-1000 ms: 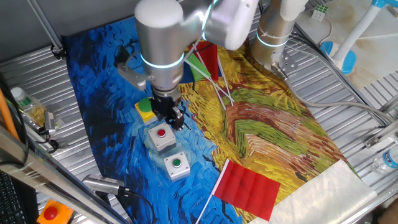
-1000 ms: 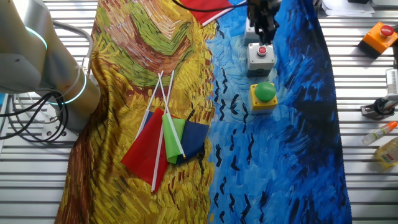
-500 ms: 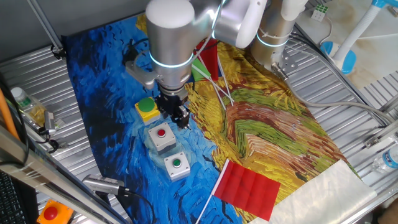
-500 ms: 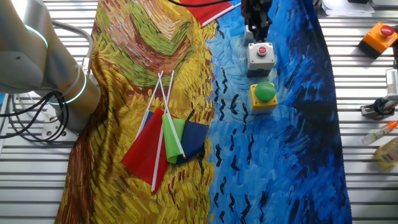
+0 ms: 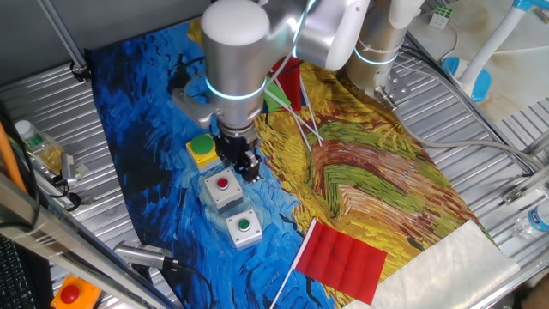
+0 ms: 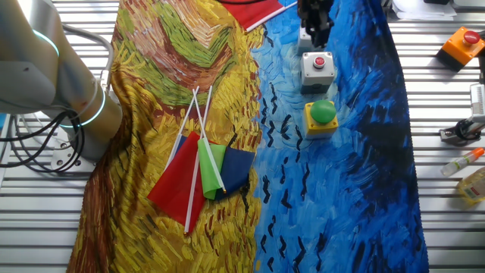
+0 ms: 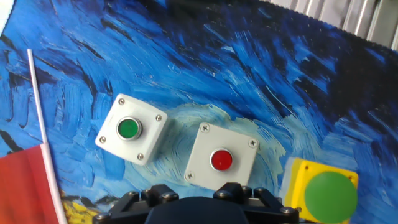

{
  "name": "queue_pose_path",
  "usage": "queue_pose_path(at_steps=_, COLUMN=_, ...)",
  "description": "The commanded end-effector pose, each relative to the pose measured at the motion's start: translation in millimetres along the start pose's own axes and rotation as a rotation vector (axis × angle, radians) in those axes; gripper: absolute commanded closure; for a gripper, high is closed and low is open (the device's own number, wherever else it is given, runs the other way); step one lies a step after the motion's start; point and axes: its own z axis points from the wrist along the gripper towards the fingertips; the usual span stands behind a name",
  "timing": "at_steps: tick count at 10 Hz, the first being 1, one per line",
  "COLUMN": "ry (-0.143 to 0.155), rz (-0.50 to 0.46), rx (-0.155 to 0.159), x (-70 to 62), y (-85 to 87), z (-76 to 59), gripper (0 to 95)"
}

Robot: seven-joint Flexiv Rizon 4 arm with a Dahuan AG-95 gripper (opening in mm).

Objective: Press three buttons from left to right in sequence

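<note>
Three button boxes lie in a row on the painted cloth. The yellow box with the big green dome (image 5: 202, 150) (image 6: 322, 114) (image 7: 323, 193) is at one end. The grey box with the red cap (image 5: 223, 187) (image 6: 317, 67) (image 7: 222, 160) is in the middle. The grey box with the green cap (image 5: 244, 227) (image 7: 131, 129) is at the other end and hidden in the other fixed view. My gripper (image 5: 248, 168) (image 6: 315, 30) hangs well above the cloth beside the red-capped box, touching no button. Its fingertips show at the bottom edge of the hand view.
An orange box with a red button (image 5: 70, 293) (image 6: 464, 44) sits off the cloth. A red flag (image 5: 343, 259) lies near the cloth's front end. A bundle of flags (image 6: 204, 171) lies mid-cloth. Bottles (image 6: 471, 183) and a clamp sit on the metal table (image 5: 111, 232).
The gripper has shifted a little sideways, away from the yellow box and toward the cloth's yellow side, then settled beside the red-capped box. The boxes have not moved.
</note>
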Motion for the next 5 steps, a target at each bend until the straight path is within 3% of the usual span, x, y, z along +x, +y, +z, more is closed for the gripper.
queue_pose_path(at_steps=1, ry=-0.005, rz=0.001, rx=0.005, x=-1.2, y=0.1, z=2.2, gripper=38.0)
queue_pose_path(at_steps=5, ry=-0.010, rz=0.004, rx=0.005, x=-0.9, y=0.2, z=9.2, gripper=38.0)
